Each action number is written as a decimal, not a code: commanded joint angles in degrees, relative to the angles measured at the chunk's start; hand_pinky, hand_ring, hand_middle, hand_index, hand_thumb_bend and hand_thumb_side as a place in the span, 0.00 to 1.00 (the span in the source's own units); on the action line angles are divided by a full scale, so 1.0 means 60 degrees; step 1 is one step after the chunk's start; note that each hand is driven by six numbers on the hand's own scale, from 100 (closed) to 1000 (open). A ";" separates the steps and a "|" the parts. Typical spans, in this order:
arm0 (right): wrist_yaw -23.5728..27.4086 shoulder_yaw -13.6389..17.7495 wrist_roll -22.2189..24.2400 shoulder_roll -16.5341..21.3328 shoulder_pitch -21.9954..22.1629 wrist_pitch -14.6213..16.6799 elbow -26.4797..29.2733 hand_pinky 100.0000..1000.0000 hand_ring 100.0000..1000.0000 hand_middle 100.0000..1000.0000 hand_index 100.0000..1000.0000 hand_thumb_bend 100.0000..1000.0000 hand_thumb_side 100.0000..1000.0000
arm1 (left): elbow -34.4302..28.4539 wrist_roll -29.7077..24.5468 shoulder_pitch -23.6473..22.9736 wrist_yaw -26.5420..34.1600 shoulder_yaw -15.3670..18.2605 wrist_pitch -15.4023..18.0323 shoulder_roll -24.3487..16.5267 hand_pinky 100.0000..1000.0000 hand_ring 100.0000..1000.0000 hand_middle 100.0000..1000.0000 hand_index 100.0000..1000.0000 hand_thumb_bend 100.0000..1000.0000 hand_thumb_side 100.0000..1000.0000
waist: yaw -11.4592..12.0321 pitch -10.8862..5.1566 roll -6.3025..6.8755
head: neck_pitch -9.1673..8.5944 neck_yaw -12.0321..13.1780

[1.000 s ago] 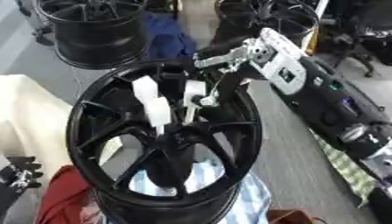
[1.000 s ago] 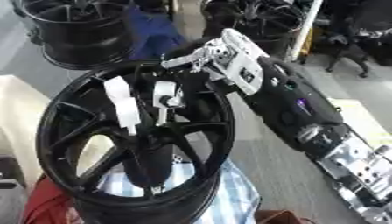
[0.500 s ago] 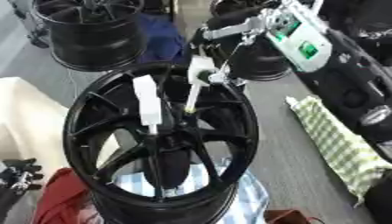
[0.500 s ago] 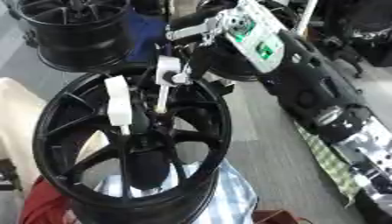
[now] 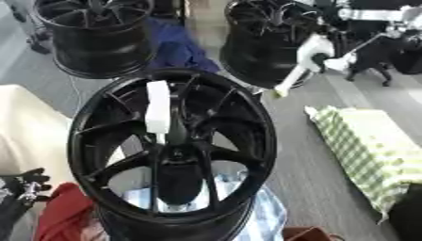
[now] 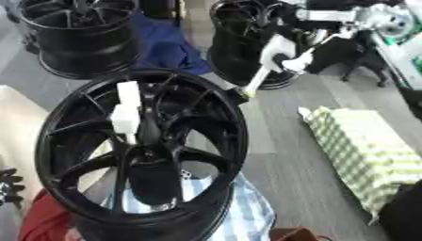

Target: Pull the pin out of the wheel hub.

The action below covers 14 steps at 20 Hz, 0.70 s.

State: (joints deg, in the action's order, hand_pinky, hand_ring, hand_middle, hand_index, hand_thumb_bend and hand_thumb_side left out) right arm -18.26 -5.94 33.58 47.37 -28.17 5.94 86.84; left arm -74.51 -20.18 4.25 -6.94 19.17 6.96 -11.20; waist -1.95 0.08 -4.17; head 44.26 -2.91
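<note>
I'm seeing even, soft daylight with weak shadows; everything is looking blurred, and the black wheel hub [image 5: 173, 150] is swallowing its own detail.

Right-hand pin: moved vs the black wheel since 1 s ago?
Yes. The pin in the right robot hand has come up and right, clear of the black wheel.

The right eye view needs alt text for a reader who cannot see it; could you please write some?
The robot's right hand holds a white pin in the air, clear of the black wheel hub below it to the left. A second white pin stands in the hub; a green checked cloth lies at right.
</note>
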 commanded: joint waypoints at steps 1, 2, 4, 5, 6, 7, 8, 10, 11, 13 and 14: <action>-0.0299 0.1151 -0.1261 0.0273 0.0959 -0.0493 -0.0397 0.51 0.52 0.51 0.89 0.00 0.35 | -0.0142 0.0080 0.0063 0.0031 0.0096 0.0017 -0.0270 0.62 0.68 0.66 0.82 0.00 0.48 | -0.0037 -0.0042 0.0013 | -0.0024 0.0065; -0.0401 0.1430 -0.1713 0.0073 0.1442 -0.0589 -0.0712 0.64 0.67 0.68 0.94 0.03 0.42 | -0.0134 0.0094 0.0066 0.0034 0.0104 0.0021 -0.0281 0.62 0.68 0.66 0.82 0.00 0.48 | -0.0058 -0.0031 0.0013 | -0.0024 0.0076; -0.0557 0.1658 -0.2346 -0.0154 0.1895 -0.0561 -0.1119 0.64 0.67 0.68 0.94 0.03 0.42 | -0.0117 0.0106 0.0075 0.0036 0.0102 0.0031 -0.0293 0.62 0.68 0.66 0.82 0.00 0.48 | -0.0060 -0.0022 0.0009 | -0.0024 0.0072; -0.0601 0.1681 -0.2503 -0.0194 0.1969 -0.0513 -0.1227 0.64 0.67 0.68 0.94 0.03 0.42 | -0.0112 0.0108 0.0077 0.0036 0.0100 0.0035 -0.0295 0.62 0.68 0.66 0.82 0.00 0.48 | -0.0059 -0.0021 0.0009 | -0.0024 0.0070; -0.0628 0.1688 -0.2597 -0.0214 0.2004 -0.0472 -0.1298 0.64 0.67 0.68 0.94 0.03 0.42 | -0.0109 0.0109 0.0078 0.0036 0.0099 0.0038 -0.0297 0.62 0.68 0.66 0.82 0.00 0.48 | -0.0059 -0.0020 0.0008 | -0.0024 0.0069; -0.0644 0.1689 -0.2652 -0.0224 0.2019 -0.0441 -0.1344 0.64 0.67 0.68 0.94 0.03 0.42 | -0.0106 0.0110 0.0079 0.0036 0.0099 0.0041 -0.0297 0.62 0.68 0.66 0.82 0.00 0.48 | -0.0058 -0.0020 0.0008 | -0.0024 0.0068; -0.0642 0.1708 -0.2695 -0.0248 0.2045 -0.0431 -0.1391 0.78 0.83 0.87 0.96 0.05 0.50 | -0.0099 0.0122 0.0081 0.0044 0.0117 0.0039 -0.0301 0.61 0.68 0.65 0.82 0.00 0.48 | -0.0077 0.0000 0.0027 | -0.0024 0.0142; -0.0452 0.2027 -0.2915 -0.0571 0.2370 -0.0612 -0.1732 0.77 0.81 0.84 0.94 0.01 0.49 | -0.0045 0.0281 0.0120 0.0124 0.0286 0.0045 -0.0279 0.61 0.68 0.65 0.82 0.00 0.48 | -0.0373 0.0120 0.0160 | -0.0024 0.0426; -0.0305 0.2268 -0.3067 -0.0813 0.2612 -0.0757 -0.1977 0.75 0.79 0.82 0.93 0.00 0.48 | -0.0016 0.0345 0.0125 0.0153 0.0318 0.0059 -0.0276 0.61 0.68 0.65 0.82 0.00 0.48 | -0.0462 0.0142 0.0192 | -0.0024 0.0481; 0.0039 0.2828 -0.3414 -0.1373 0.3172 -0.1100 -0.2539 0.72 0.74 0.77 0.91 0.00 0.44 | 0.0032 0.0373 0.0149 0.0165 0.0277 0.0090 -0.0277 0.61 0.68 0.65 0.82 0.00 0.48 | -0.0409 0.0144 0.0208 | -0.0024 0.0408; 0.0205 0.3099 -0.3581 -0.1644 0.3443 -0.1202 -0.2770 0.69 0.70 0.74 0.89 0.00 0.43 | 0.0047 0.0361 0.0160 0.0160 0.0244 0.0103 -0.0275 0.61 0.68 0.65 0.82 0.00 0.48 | -0.0351 0.0136 0.0212 | -0.0024 0.0345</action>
State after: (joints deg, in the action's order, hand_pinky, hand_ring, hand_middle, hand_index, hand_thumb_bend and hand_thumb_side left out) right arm -18.35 10.23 13.38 37.53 -7.16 -0.36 71.44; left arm -73.76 -18.31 4.67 -6.29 20.37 7.39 -11.65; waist -3.84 1.36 -2.66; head 44.26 -0.72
